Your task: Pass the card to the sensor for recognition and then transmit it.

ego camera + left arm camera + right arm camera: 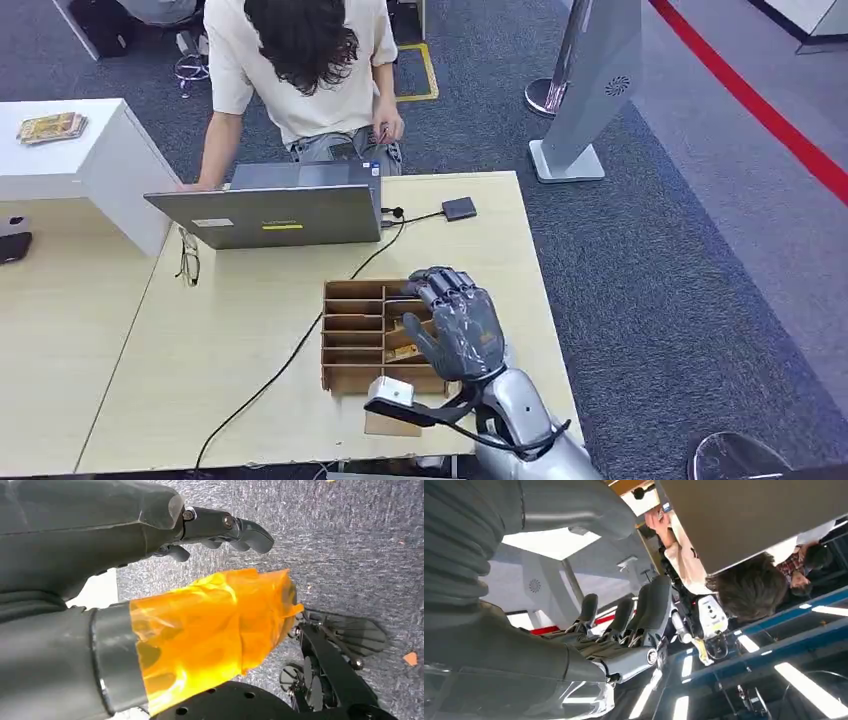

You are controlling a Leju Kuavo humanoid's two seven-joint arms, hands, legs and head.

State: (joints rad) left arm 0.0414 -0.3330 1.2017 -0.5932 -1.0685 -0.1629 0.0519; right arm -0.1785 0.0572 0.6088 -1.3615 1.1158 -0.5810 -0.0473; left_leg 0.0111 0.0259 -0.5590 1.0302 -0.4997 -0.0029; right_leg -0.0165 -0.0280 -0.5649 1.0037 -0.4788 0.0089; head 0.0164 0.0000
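I see the right hand (455,325) raised over the light wooden bench (250,330), back toward the cam, fingers (440,285) spread & slightly curled, nothing in it — released. Directly under & behind the hand sits the brown cardboard divided box (355,335), w/ rows of slots; the slots beside the palm hold yellowish cards (403,352), partly hidden by the hand, so I can't tell how many. The hand looks above the box, not touching it as far as I can judge.

Just below the wrist, a small grey block on a black bracket (392,392) sticks out from the arm toward the box's near edge.

Beyond the fingertips, well apart, lies a small dark flat square sensor pad (459,208) on the bench, w/ a black cable (300,345) running from it to the laptop's side. Further to the hand's left stands an open grey laptop (280,210), black-framed glasses (188,258) next to it. A person in a cream t-shirt (300,70) sits behind the laptop, across the bench from the hand.

In the right wrist view the right hand's dark fingers are extended & apart, no card between them.

Left hand (200,580): in its wrist view, thumb wrapped in orange translucent tape (215,630), dark fingers (235,527) stretched out over grey carpet (360,545), holding nothing — released.
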